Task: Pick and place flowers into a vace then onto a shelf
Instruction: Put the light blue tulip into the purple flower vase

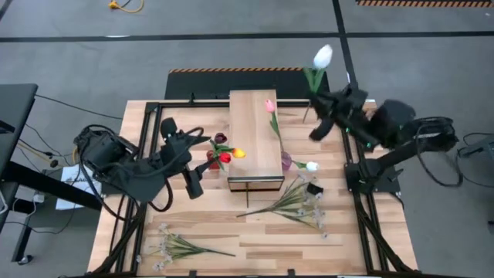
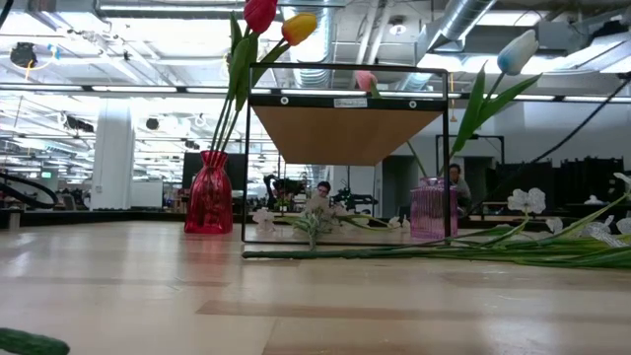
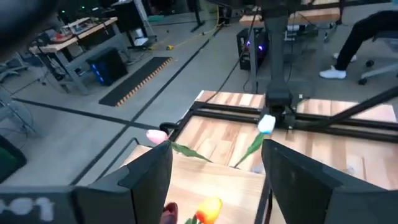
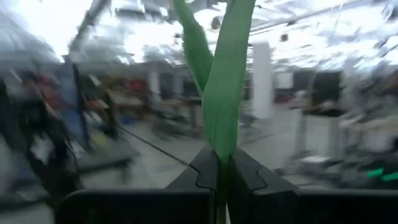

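Note:
My right gripper hangs over the table's far right corner, shut on a white tulip with green leaves. My left gripper is open and holds nothing. It hovers left of the wooden shelf, just left of and above a red vase that holds red, yellow and maroon tulips. A pink vase stands on the table at the shelf's right side. It holds a pink tulip and another white one. My right gripper pinches the white tulip's green stem between its two fingers, just below where the leaves spread. The fingers come from the table's right and lie across the stem. The tulip is lifted clear, its bloom toward the far side and its stem end free.
Sprays of pale blossoms lie on the slatted tabletop in front of the shelf and near the front left. A small black object lies beside them. Black frame rails run along the table's sides. People sit in the room beyond.

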Available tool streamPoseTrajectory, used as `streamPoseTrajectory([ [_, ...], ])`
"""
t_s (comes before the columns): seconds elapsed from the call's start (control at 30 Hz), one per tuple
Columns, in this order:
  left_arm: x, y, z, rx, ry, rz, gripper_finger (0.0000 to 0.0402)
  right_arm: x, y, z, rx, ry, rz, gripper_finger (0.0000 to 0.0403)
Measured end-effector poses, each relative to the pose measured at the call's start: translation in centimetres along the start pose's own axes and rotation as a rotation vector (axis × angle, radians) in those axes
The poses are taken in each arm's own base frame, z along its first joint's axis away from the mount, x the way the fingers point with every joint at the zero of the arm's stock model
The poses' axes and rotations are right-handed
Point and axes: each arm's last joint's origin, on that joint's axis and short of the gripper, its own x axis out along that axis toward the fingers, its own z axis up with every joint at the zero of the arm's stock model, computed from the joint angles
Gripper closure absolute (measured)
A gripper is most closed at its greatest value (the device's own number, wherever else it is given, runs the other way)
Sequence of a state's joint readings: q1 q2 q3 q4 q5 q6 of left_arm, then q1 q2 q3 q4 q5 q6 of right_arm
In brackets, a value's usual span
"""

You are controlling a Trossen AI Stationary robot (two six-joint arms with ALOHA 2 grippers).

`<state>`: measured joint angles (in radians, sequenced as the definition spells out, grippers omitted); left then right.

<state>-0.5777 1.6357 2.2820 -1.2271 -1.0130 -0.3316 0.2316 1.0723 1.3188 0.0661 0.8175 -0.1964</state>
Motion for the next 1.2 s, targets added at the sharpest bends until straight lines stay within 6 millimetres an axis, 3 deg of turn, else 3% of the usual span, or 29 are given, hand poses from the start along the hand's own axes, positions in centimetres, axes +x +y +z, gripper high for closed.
streamPoseTrajectory([
  [0.2, 1.2, -1.6, -1.6, 0.051, 0.034, 0.032, 0.0164, 0.0, -4.3, -4.2, 0.072, 0.032, -0.123, 0.0401],
  [0.4, 1.9, -2.7, -3.0, 0.060, 0.058, 0.050, 0.0164, -1.8, -7.4, -8.8, 0.099, -0.067, -0.024, 0.0401],
  [0.57, 2.0, -3.8, -4.2, 0.059, 0.045, 0.092, 0.0164, -2.5, -8.7, -13.3, 0.043, -0.029, 0.102, 0.0402],
  [0.73, 1.2, -5.4, -6.3, 0.021, -0.043, 0.209, 0.0163, -2.6, -10.0, -17.8, 0.022, 0.046, 0.123, 0.0402],
  [0.97, 1.1, -7.8, -11.0, 0.013, -0.114, 0.267, 0.0163, -3.5, -12.2, -22.2, 0.122, -0.048, 0.164, 0.0402],
  [1.1, 1.0, -7.8, -14.7, -0.047, -0.168, 0.283, 0.0163, -3.9, -12.7, -23.5, 0.144, -0.031, 0.169, 0.0401],
  [1.2, -0.3, -7.4, -16.7, -0.040, -0.206, 0.253, 0.0163, -3.8, -12.5, -23.5, 0.141, -0.044, 0.201, 0.0401],
])
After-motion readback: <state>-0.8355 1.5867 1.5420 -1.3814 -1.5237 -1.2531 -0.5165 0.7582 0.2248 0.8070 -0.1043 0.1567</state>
